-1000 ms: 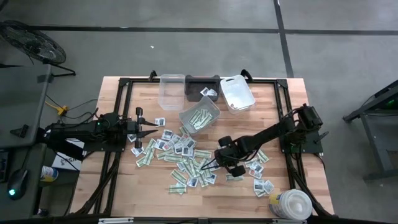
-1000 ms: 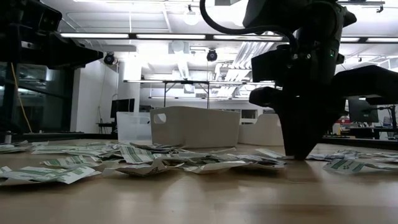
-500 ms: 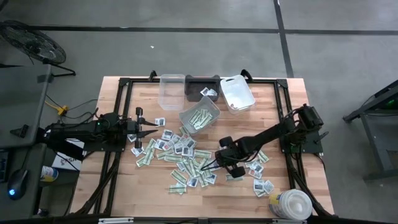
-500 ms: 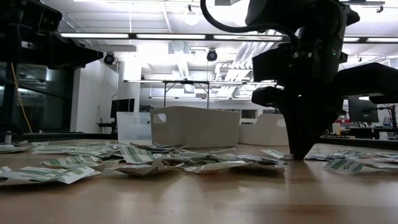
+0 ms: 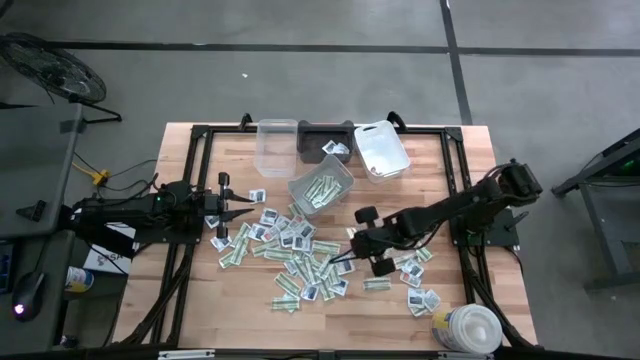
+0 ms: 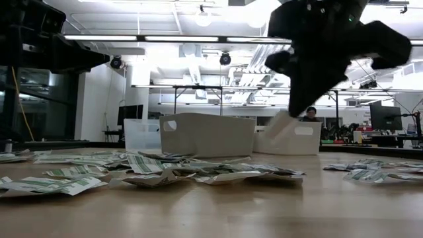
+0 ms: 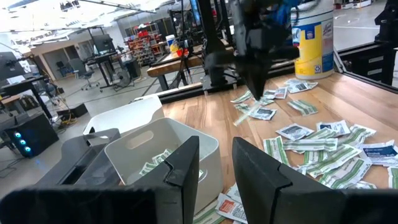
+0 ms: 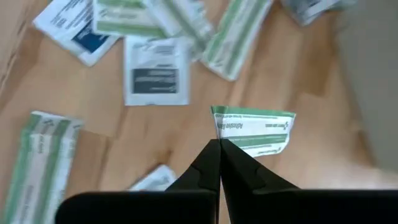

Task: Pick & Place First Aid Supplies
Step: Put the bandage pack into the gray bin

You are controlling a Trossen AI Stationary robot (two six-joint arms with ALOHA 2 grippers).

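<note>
Transfer step, packet in hand. The right gripper (image 8: 219,144), fingers pressed together, pinches 1 narrow green-and-white strip packet (image 8: 254,130) by its edge and holds it clear of the table (image 5: 200,290), on the near side of the grey bin (image 5: 322,186) — the landmark here. To do this step well, the carry toward the grey bin should be level and unhurried, since so thin an edge-grip could let the packet slip or twist; release is best made only once the tips are above the bin's opening, which already holds similar strips. The remaining first aid supplies (image 5: 285,240) lie scattered just in front of that bin. The left gripper (image 7: 214,165) waits beside the bin, fingers partly apart — holding nothing.
</note>
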